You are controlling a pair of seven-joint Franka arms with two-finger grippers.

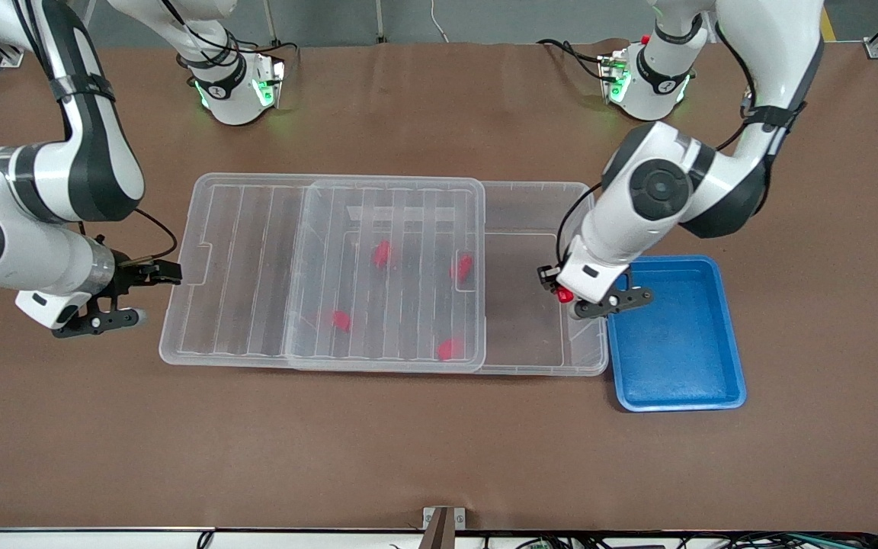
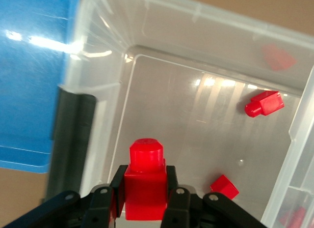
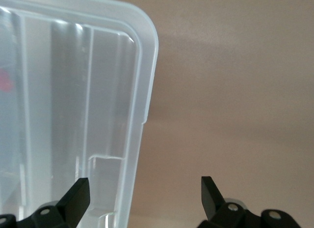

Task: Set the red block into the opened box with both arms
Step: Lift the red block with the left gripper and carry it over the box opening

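My left gripper (image 1: pixel 563 296) is shut on a red block (image 2: pixel 145 184), stub pointing away from the wrist. It hangs over the uncovered end of the clear box (image 1: pixel 584 358), just inside the short wall beside the blue tray. Several more red blocks (image 1: pixel 382 254) lie in the box, two of them seen bare (image 2: pixel 264 103) and the rest under the ribbed lid (image 1: pixel 241 267). The lid is slid toward the right arm's end. My right gripper (image 1: pixel 157 293) is open at the lid's short edge (image 3: pixel 142 90), one finger over the lid and one over bare table, holding nothing.
A blue tray (image 1: pixel 721 381) stands against the box's short end at the left arm's end of the table, with nothing in it. The box's black latch (image 2: pixel 73 134) sits on that short wall. Brown table surface surrounds the box.
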